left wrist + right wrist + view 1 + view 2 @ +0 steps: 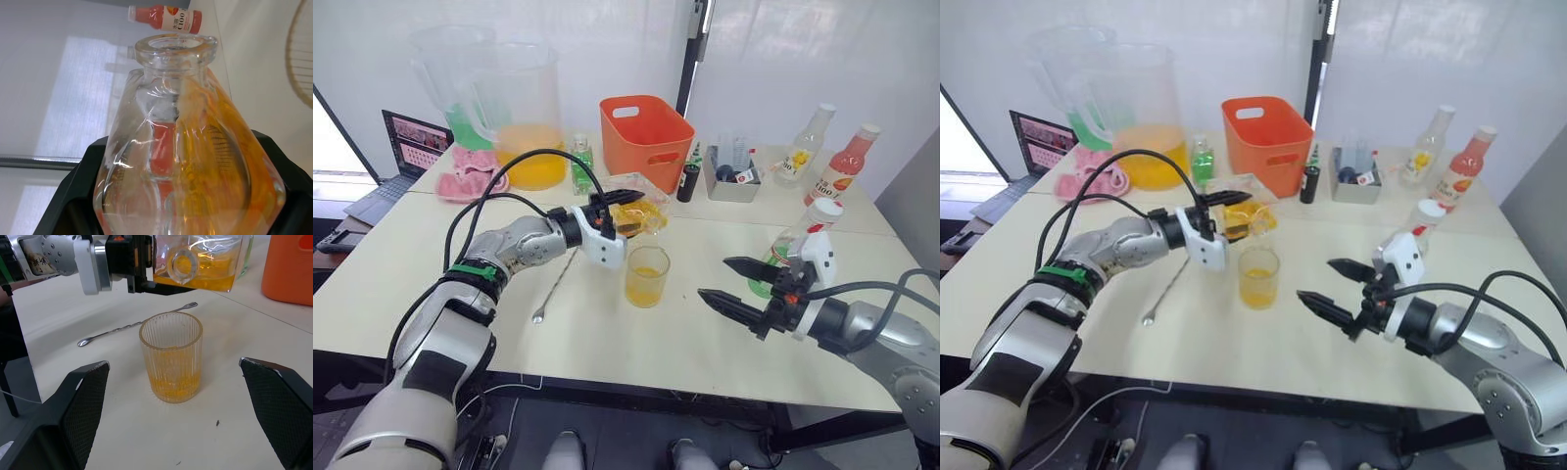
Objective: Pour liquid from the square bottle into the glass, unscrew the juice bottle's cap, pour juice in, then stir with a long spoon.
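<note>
Right wrist view: left gripper (142,264) clamps the tipped square bottle (198,262) over the glass (171,357), seemingly done pouring; next, the left gripper puts the square bottle back.

Red-pink plastic juice bottle with white cap (166,18), lying sideways in left wrist view: white label reads "C100" in red, small Chinese characters above it, too small to make out. Same bottle at far right of table in head view: label print shows "100". Pale bottle with yellow flower label (800,149) beside it: print unreadable. Laptop screen (411,142) at table's left edge: content illegible.
</note>
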Tool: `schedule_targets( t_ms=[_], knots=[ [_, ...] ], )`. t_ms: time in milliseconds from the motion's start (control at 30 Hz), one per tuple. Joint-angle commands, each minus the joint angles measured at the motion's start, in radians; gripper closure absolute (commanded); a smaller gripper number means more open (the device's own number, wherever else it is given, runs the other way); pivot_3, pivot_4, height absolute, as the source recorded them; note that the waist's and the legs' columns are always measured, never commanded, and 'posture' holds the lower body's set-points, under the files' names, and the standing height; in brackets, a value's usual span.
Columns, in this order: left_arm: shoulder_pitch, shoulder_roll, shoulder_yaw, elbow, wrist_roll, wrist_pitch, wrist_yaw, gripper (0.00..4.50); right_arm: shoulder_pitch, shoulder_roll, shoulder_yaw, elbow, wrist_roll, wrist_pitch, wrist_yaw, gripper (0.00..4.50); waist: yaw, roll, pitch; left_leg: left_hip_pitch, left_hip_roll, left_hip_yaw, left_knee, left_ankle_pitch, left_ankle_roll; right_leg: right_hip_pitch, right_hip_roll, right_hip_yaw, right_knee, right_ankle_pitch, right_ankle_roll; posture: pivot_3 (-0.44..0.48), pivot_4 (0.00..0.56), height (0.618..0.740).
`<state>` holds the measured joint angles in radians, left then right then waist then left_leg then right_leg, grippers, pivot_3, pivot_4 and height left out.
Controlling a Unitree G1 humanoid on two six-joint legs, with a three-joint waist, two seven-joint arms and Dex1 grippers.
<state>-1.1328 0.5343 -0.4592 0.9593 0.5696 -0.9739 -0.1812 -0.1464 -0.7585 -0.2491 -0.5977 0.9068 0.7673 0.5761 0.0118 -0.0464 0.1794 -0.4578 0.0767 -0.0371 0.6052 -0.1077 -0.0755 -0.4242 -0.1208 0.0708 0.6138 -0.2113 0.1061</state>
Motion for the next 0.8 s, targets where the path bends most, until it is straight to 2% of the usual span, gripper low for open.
schedule_targets(
  t_ms=[33,133,200,333,500,633,800],
  knots=[
    [-0.013,-0.019,0.103,-0.076,-0.204,0.032,-0.111,1.67,-0.022,-0.011,-0.014,-0.007,0.012,-0.001,0.011,0.0,0.0,0.0,0.0,0.0,0.0,0.0,0.0,0.0,0.0,0.0,0.0,0.0,0.0,0.0,0.0,0.0,0.15,0.74],
    [0.007,-0.036,0.142,-0.111,-0.312,0.109,-0.233,1.67,-0.03,-0.017,-0.011,0.0,0.01,0.001,0.026,0.0,0.0,0.0,0.0,0.0,0.0,0.0,0.0,0.0,0.0,0.0,0.0,0.0,0.0,0.001,-0.001,0.0,0.15,0.74],
    [0.035,-0.058,0.201,-0.15,-0.441,0.24,-0.337,1.67,-0.042,-0.022,-0.006,0.009,0.009,0.002,0.041,0.0,-0.001,0.0,0.0,0.0,0.0,0.0,0.001,0.0,0.0,0.0,0.0,0.0,0.0,0.003,-0.004,0.0,0.15,0.74],
    [0.059,-0.087,0.329,-0.213,-0.6,0.496,-0.392,1.67,-0.07,-0.03,0.006,0.03,0.007,0.008,0.062,0.0,-0.008,0.0,0.0,0.0,0.0,-0.001,0.001,0.0,0.0,0.0,0.0,0.0,0.001,0.003,-0.004,0.0,0.15,0.74],
    [0.062,-0.091,0.428,-0.26,-0.659,0.683,-0.365,1.67,-0.084,-0.037,0.014,0.043,0.007,0.012,0.085,0.0,-0.018,0.0,0.0,0.0,0.0,-0.002,0.001,0.0,0.0,0.001,0.001,0.0,0.002,0.003,-0.004,0.0,0.15,0.74],
    [0.037,-0.044,0.563,-0.197,-0.708,0.867,-0.246,1.67,-0.12,-0.045,0.04,0.064,0.013,0.024,0.11,0.0,-0.025,0.0,0.0,0.0,0.0,-0.003,0.002,0.0,0.0,0.001,0.001,0.0,0.001,0.003,-0.004,0.0,0.15,0.74],
    [0.049,-0.022,0.658,-0.161,-0.753,0.994,-0.172,1.67,-0.155,-0.033,0.065,0.077,0.014,0.043,0.122,0.0,-0.03,0.0,0.0,0.0,0.001,-0.005,0.001,0.0,0.001,0.001,0.004,0.0,0.002,0.0,0.0,0.0,0.15,0.74]
  ],
)
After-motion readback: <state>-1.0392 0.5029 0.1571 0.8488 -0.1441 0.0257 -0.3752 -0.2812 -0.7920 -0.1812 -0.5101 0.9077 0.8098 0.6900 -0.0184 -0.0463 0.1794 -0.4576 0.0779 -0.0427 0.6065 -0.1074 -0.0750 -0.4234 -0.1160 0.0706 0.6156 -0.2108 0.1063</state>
